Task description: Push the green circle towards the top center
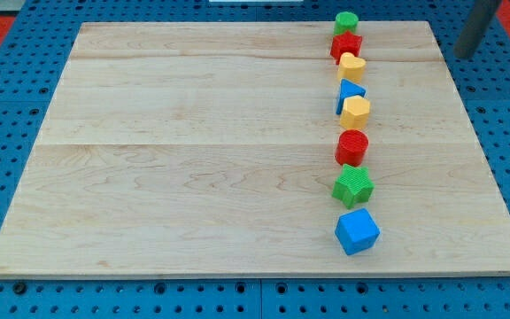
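Observation:
The green circle (346, 23) sits at the top edge of the wooden board (193, 151), right of centre, at the head of a line of blocks. It touches a red block (346, 45) just below it. My rod comes in at the view's top right and my tip (464, 55) is off the board's right edge, well to the right of the green circle and a little lower.
Below the red block the line runs down the board: a yellow block (351, 66), a blue triangle (350, 94), a yellow block (355, 112), a red cylinder (352, 147), a green star (353, 186), a blue cube (357, 231). A blue pegboard (503, 133) surrounds the board.

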Tool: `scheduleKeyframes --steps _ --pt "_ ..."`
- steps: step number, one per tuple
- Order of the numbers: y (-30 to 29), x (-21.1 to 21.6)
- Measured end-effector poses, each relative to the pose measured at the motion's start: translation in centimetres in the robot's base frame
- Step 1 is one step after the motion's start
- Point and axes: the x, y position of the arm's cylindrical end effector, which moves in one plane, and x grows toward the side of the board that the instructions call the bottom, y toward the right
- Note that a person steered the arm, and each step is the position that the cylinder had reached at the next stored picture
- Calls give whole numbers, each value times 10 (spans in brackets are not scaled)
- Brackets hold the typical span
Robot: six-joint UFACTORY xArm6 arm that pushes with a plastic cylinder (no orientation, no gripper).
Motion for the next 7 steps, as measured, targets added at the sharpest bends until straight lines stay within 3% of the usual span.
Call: scheduleKeyframes --steps 1,2,6,7 --pt "-18 -54" --pt "-18 -54" --pt "-327 -43" --pt "-333 -39"
